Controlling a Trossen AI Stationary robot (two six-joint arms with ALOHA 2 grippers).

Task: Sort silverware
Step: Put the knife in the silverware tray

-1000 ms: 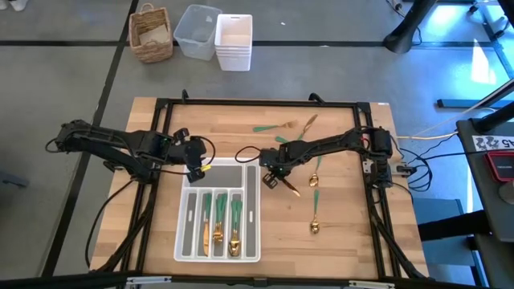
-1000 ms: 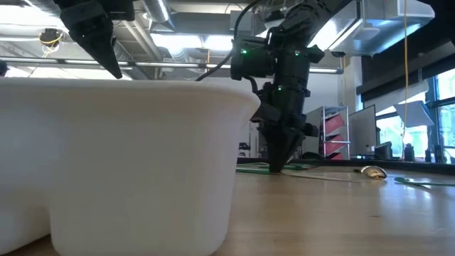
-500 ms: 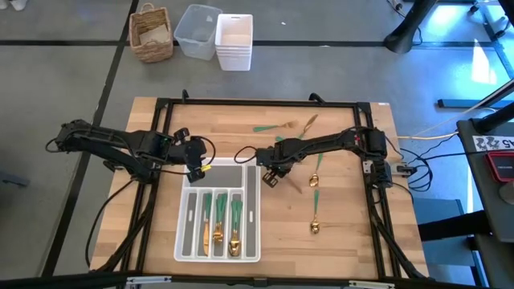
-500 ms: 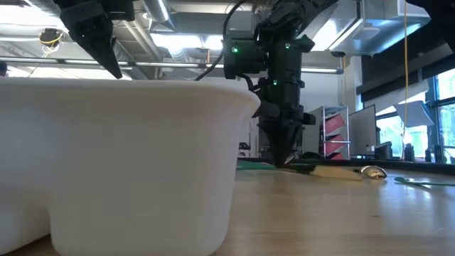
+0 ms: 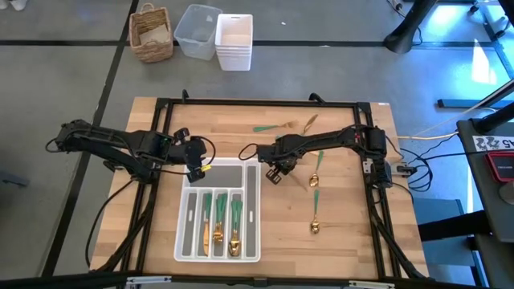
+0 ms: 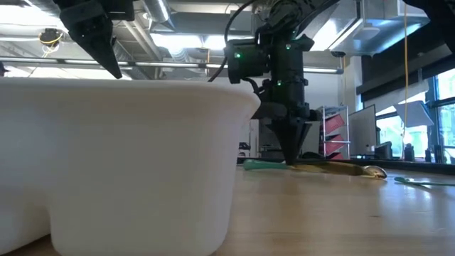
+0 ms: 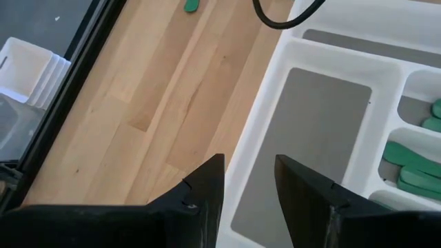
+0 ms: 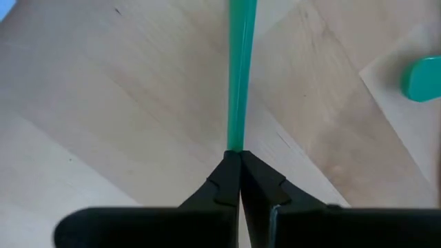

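Observation:
My right gripper [image 5: 275, 171] stands just right of the white tray's [image 5: 189, 239] far right corner, shut on one piece of silverware [image 6: 334, 168] with a green handle and a gold head. My left gripper [image 7: 248, 172] hovers open above the tray's far left corner [image 5: 195, 165], touching nothing. Several gold and green pieces [image 5: 218, 218] lie in the tray's long compartments. More pieces lie flat on the wood: two near the far edge [image 5: 273, 126] and two spoons on the right [image 5: 316, 164], [image 5: 315, 217]. My right gripper pinches the slim green handle [image 8: 236, 138] between its two fingertips, coming from above and pointing down, across the piece. In the low view the piece lies nearly level at the table top, green end [image 6: 261, 165] to one side and gold head [image 6: 370, 171] to the other. Whether it is lifted clear, I cannot tell.
The black frame [image 5: 257, 103] runs around the wooden table. Beyond the far edge, on the floor, stand a wicker basket [image 5: 152, 34], a clear bin [image 5: 196, 30] and a stack of white tubs [image 5: 234, 42]. Bare wood [image 5: 337, 241] lies right of the tray.
My right gripper has moved a little toward the far edge, staying shut. The piece it holds has moved with it: in the low view it already lay across the view under the fingers, and it still does.

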